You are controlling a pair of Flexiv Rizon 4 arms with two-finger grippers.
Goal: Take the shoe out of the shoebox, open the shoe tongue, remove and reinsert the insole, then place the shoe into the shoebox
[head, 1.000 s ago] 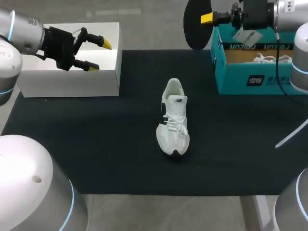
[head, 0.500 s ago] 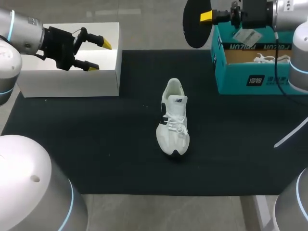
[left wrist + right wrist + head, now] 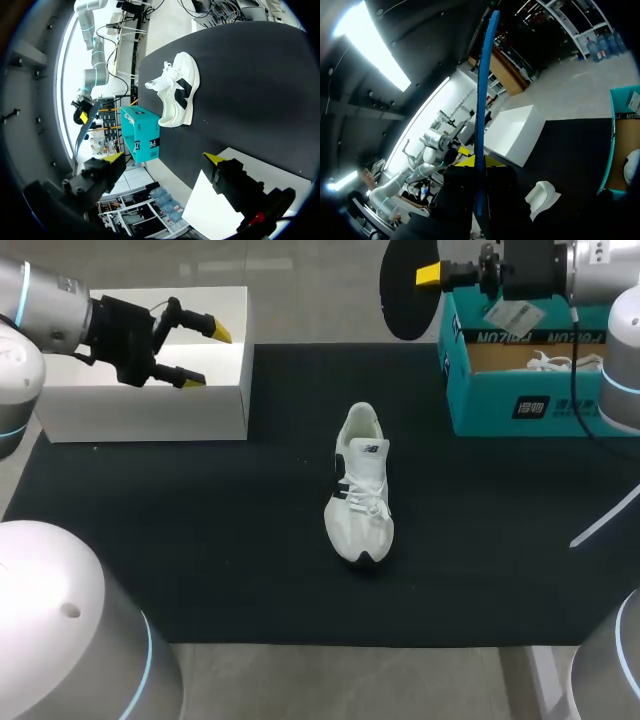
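Here, the teal shoebox (image 3: 485, 405) carries print and a black label.

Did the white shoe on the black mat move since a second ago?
No. The white shoe lies at the same spot on the black mat, toe toward the near edge, just as far from the teal shoebox as before.

Black mat (image 3: 200, 540) on seemingly grey table (image 3: 350, 680)

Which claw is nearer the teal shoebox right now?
Right. The right claw, shut on the black insole, hangs right beside the teal shoebox; the left claw is open over the white box, far on the other side.
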